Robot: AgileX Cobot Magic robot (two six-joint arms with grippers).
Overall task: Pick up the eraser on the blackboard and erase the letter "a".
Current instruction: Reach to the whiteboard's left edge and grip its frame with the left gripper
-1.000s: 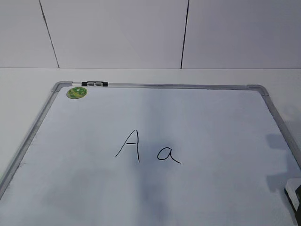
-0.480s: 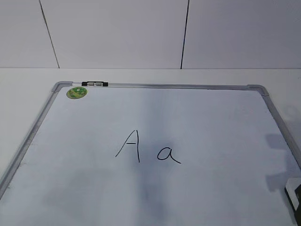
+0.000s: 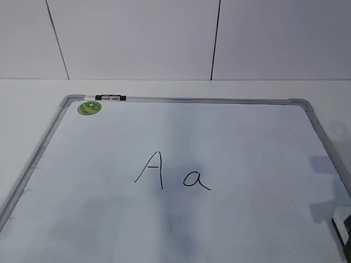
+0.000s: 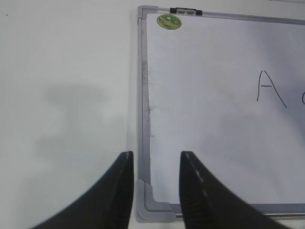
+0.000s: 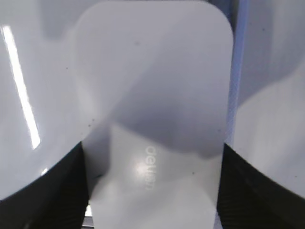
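The blackboard [image 3: 247, 137] lies flat, with the small letter "a" [image 3: 196, 179] near its middle, right of a capital "A" [image 3: 151, 170]. The white eraser [image 5: 152, 71] fills the right wrist view, with grey lettering on top. My right gripper [image 5: 152, 157] has one black jaw against each long side of it. In the exterior view only a corner of the eraser [image 3: 341, 222] shows, at the lower right edge, far from the "a". My left gripper [image 4: 157, 155] is open and empty above the board's near left corner [image 4: 152, 210].
A round green sticker [image 3: 89, 108] and a small black-and-silver clip [image 3: 109, 97] sit at the board's far left corner. The grey frame [image 3: 323, 142] runs close by the eraser. White table [image 4: 62, 95] lies left of the board, and a tiled wall stands behind.
The visible corner of the eraser has hardly moved in the exterior view. The letters and board are unchanged.
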